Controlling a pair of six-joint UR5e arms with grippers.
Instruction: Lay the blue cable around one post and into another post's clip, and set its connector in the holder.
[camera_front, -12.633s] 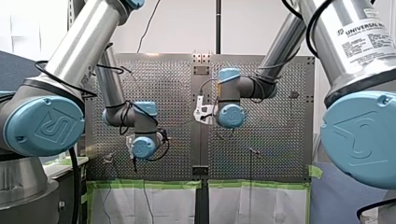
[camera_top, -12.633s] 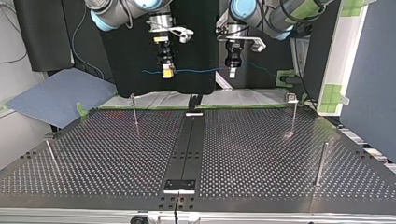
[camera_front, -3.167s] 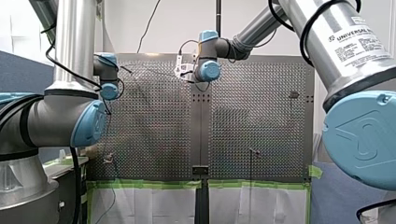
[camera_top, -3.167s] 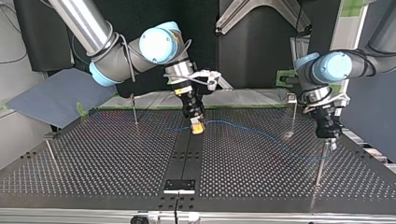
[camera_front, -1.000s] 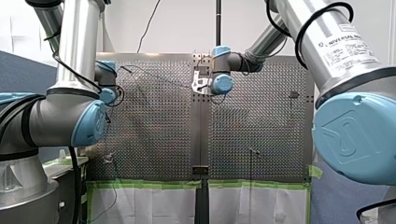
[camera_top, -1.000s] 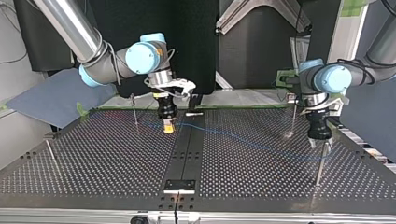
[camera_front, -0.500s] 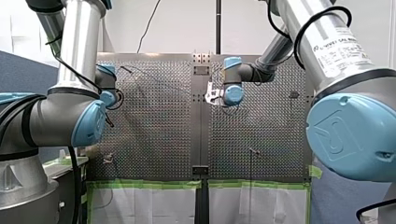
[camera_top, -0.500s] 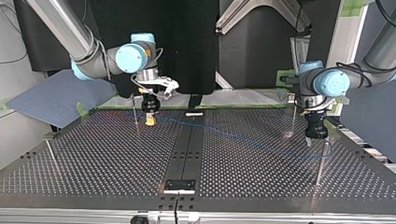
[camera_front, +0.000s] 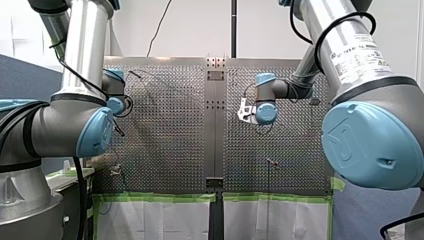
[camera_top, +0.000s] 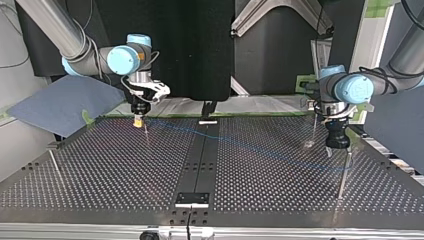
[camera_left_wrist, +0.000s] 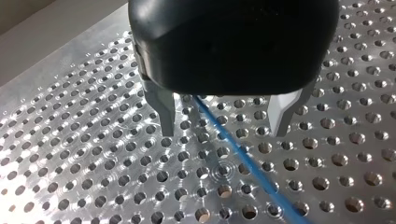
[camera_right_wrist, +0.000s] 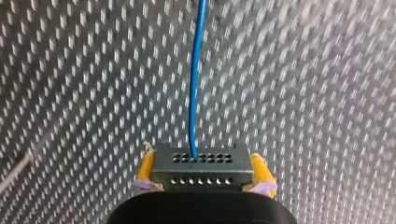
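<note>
My right gripper clamps the connector; my left gripper, spread wide, seemingly straddles the blue cable

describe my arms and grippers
My left arm and my right arm: silver tubes, light-blue joint caps, black cables; the right bears a printed label. My left gripper is black with metal fingers, my right gripper black with yellow pads.

My left arm and my right arm are silver tubes with sky-blue joint caps and looping black cables, the right one labelled in print; my left pincer is black with metal fingers, my right pincer yellow-padded.
</note>
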